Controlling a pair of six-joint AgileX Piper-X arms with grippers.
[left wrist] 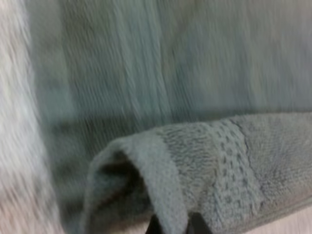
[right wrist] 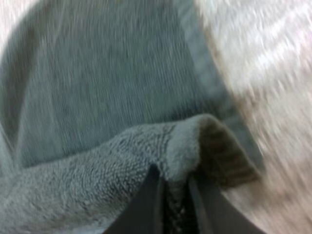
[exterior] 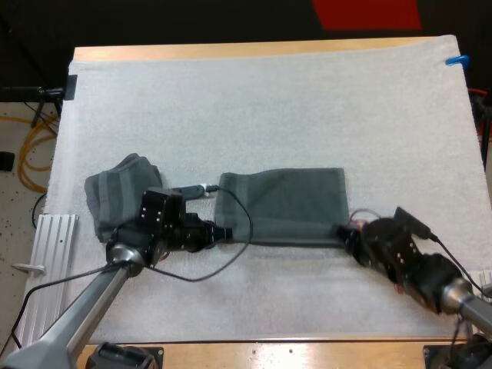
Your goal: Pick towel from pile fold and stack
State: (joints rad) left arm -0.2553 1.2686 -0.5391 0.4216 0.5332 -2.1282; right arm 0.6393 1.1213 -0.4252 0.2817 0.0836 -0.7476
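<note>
**A:** Towel [exterior: 284,206], dark grey-green, lies spread flat near the middle of the white mat [exterior: 269,100], a little toward 6 o'clock in the high view.

**B:** And the grippers?

**A:** The left gripper [exterior: 221,233] is at the towel's 7 o'clock corner and the right gripper [exterior: 344,233] at its 5 o'clock corner, both on the near edge.

**B:** Closed on it?

**A:** Yes, both. In the left wrist view the black fingers [left wrist: 154,227] pinch the hem, which is lifted and curled over the flat cloth beneath. In the right wrist view the fingers [right wrist: 148,200] clamp a raised corner from both sides, and the rest of the towel lies flat beyond.

**B:** Anything else on the mat?

**A:** A folded towel [exterior: 115,192] of the same colour, at 9 o'clock from the spread one, just beyond the left arm's wrist. The two are apart, with mat between them. The mat covers most of the wooden table [exterior: 231,51], whose bare edge shows at 12 and 6 o'clock.
</note>
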